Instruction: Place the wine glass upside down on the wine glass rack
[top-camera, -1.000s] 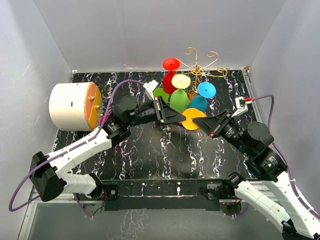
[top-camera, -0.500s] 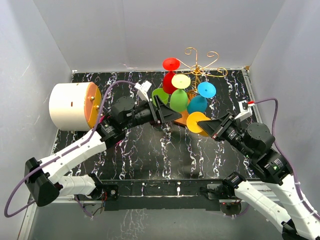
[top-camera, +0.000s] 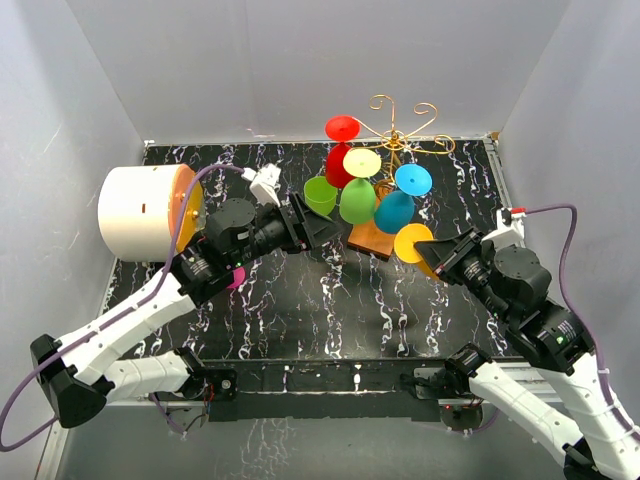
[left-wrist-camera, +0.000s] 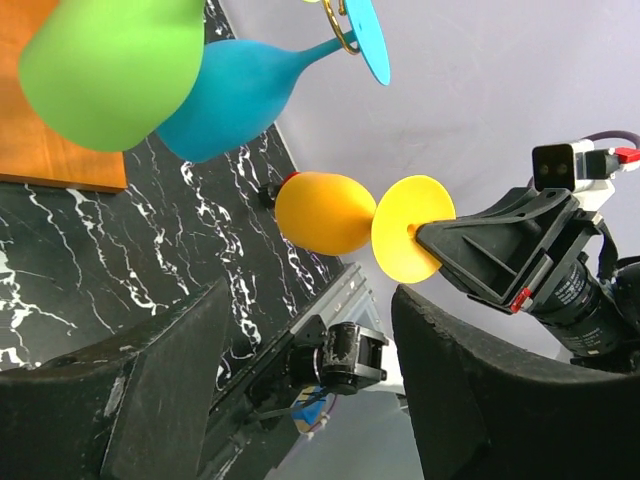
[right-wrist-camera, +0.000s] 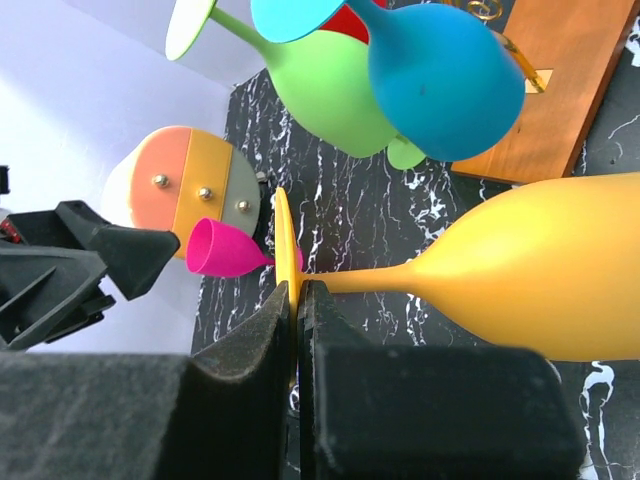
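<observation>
One wine glass (right-wrist-camera: 540, 290), foot clenched by right end effector (right-wrist-camera: 297, 300), bowl pointing away; left end effector (left-wrist-camera: 308, 320) released.

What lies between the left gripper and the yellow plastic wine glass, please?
The gold wire rack's flat orange-brown base lies between the left gripper and the yellow plastic wine glass, seen in the top external view.

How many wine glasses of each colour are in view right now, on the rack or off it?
Red wine glass: 1
Green wine glasses: 2
Blue wine glass: 1
Yellow-orange wine glass: 1
Pink wine glass: 1
Total: 6
</observation>
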